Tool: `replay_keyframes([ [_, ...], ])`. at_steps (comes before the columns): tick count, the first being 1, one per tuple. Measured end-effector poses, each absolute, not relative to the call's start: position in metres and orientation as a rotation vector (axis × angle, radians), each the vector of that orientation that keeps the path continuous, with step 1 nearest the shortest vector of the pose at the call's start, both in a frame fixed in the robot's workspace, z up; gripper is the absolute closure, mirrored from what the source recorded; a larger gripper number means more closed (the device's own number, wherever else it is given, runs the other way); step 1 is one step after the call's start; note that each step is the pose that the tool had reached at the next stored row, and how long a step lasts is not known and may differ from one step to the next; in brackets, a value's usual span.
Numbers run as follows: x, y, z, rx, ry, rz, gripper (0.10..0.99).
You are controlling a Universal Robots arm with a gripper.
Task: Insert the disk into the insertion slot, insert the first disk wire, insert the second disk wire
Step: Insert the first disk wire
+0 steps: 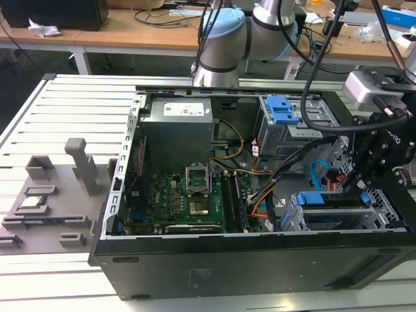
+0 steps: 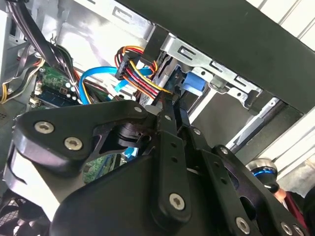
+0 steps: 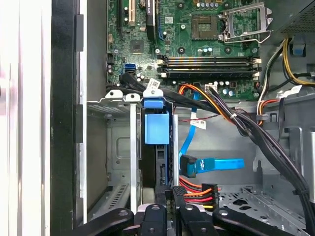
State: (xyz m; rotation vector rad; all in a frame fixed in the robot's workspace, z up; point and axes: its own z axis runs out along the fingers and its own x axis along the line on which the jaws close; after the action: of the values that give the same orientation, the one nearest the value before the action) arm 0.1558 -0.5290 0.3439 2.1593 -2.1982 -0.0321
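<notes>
Exterior view above case (image 1: 227, 266); wrist views close on disk (image 3: 156, 129)

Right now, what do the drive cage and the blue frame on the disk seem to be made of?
Drive cage: sheet metal, bare silver-grey, judging by punched holes and folded edges. Blue frame: probably moulded plastic, smooth, with a dull sheen.

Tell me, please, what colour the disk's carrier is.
Carrier: bright blue; first wrist view shows it best.

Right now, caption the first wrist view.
Gripper holds the multicoloured wire plug by the disk seated in the insertion slot; blue cable lies loose.
</notes>
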Motion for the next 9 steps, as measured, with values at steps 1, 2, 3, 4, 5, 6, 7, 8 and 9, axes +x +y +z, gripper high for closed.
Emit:
replay_keyframes([
  [1,0.1557,-0.5289,0.3435,2.159,-2.199,-0.032,0.922],
  [2,0.1551,-0.5290,0.3430,2.156,-2.202,-0.032,0.922],
  [3,0.1546,-0.5290,0.3426,2.153,-2.205,-0.033,0.922],
  [4,0.1545,-0.5290,0.3425,2.151,-2.207,-0.033,0.922],
  [5,0.1543,-0.5290,0.3423,2.149,-2.208,-0.033,0.922],
  [6,0.1542,-0.5290,0.3422,2.148,-2.210,-0.032,0.922],
  [7,0.1542,-0.5290,0.3419,2.146,-2.211,-0.033,0.922],
  [8,0.1542,-0.5290,0.3416,2.145,-2.212,-0.033,0.922],
  [9,0.1541,-0.5290,0.3415,2.145,-2.212,-0.033,0.922],
])
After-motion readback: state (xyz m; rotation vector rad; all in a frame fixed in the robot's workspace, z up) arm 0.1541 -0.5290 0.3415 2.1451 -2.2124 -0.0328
